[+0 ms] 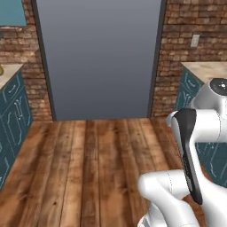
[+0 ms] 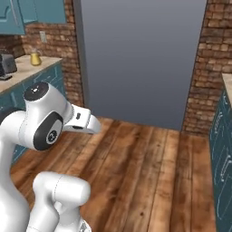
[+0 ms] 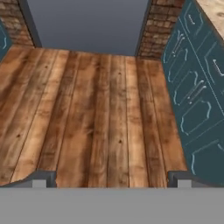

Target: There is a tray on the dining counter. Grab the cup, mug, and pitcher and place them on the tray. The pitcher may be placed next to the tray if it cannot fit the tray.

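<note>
The gripper [image 3: 112,179] hangs over bare wooden floor [image 3: 92,109] with its fingers spread wide and nothing between them. The pitcher [image 2: 35,58] stands far left of the grey doorway [image 2: 136,54], on a teal-cabinet worktop [image 2: 25,70]. Driving that way, the folded arm could clip those cabinets, and a hurried grab at the narrow neck could topple it.

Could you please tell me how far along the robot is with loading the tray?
Nothing looks done yet. The open two-finger gripper holds nothing and points at the bare wooden plank floor. The clear glass pitcher with orange-yellow liquid stands on the far marble worktop over teal cabinets. Everything is left: fetching cup, mug and pitcher and setting them on the tray.
</note>
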